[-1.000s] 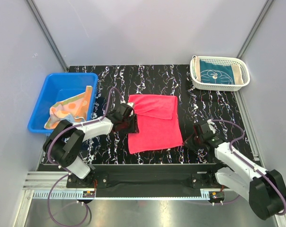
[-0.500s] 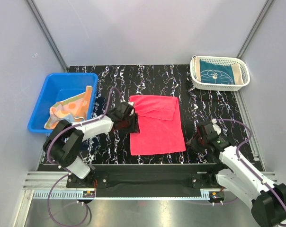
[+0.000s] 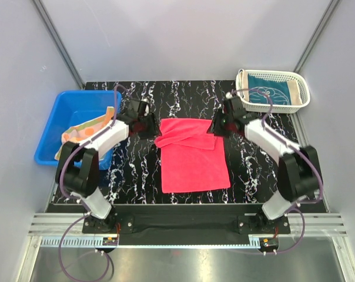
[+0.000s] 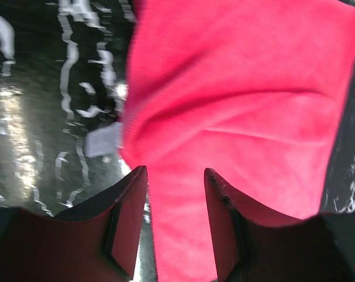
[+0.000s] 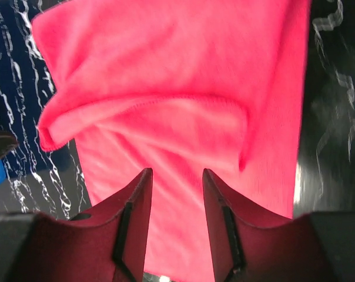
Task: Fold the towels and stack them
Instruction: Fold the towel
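The left arm (image 3: 110,136) and right arm (image 3: 263,136) are built of white shells joined by black joints. Purple cables (image 3: 62,176) are looped alongside. Dark, wedge-shaped fingers (image 4: 126,202) are seen at six o'clock in both wrist views.

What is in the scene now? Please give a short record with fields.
pink towel: flat on the table, far part folded over
left tool: open, beside the towel's far left corner
right tool: open, beside the far right corner
orange towel: crumpled in the bin
teal towel: in the basket
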Motion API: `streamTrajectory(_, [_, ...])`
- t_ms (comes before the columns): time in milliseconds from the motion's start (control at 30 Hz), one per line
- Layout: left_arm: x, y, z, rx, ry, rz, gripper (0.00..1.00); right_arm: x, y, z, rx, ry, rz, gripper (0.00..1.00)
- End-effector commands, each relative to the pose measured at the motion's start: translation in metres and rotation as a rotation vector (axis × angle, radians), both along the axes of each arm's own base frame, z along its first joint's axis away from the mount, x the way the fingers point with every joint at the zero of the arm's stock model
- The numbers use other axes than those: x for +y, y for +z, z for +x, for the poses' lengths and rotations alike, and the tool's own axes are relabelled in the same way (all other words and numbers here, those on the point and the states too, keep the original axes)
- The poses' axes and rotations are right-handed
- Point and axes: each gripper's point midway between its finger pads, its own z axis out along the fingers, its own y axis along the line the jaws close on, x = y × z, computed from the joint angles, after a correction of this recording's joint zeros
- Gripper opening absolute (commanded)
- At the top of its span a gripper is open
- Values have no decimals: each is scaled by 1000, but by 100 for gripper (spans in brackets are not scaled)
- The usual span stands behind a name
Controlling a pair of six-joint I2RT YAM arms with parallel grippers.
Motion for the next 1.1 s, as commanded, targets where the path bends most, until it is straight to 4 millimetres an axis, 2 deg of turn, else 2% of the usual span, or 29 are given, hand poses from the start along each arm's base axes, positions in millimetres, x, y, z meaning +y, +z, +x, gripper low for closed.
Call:
streamTrajectory(0, [1,-7,2,59,-29,-46,48,8,6,31,-55,231,13,46])
streamTrajectory(33, [-2,-6,2,63,-39,-66,47,11,-4,34,-21,256,38,46])
streamTrajectory(67, [-4,-10,2,75,-44,-68,47,11,-1,43,-22,257,54,46])
streamTrajectory(100, [-6,-12,1,86,-52,-76,47,4,-3,49,-14,251,60,46])
streamTrajectory(133, [-8,-13,-2,97,-55,-88,47,4,-16,50,29,263,76,46])
streamTrajectory(200, [-6,-22,-6,114,-47,-86,48,-2,-19,60,35,272,86,46])
streamTrajectory(233, [-5,-25,-8,120,-40,-82,49,0,-28,59,67,289,100,46])
streamTrajectory(267, [-4,-32,-11,127,-37,-82,50,1,-27,63,62,300,105,46])
streamTrajectory(333, [-2,-38,-11,137,-27,-75,50,-2,-39,64,96,309,94,44])
streamTrajectory(367, [-2,-43,-11,147,-28,-71,50,-1,-40,66,94,314,91,43])
streamTrajectory(600, [-7,-42,-8,147,-23,-96,48,-8,-58,61,145,281,66,41])
streamTrajectory(833, [-3,-43,-18,164,-3,-91,48,-13,-70,53,167,277,42,41])
streamTrajectory(1067, [-5,-43,-23,142,-2,-119,52,-13,-77,50,175,285,41,40])
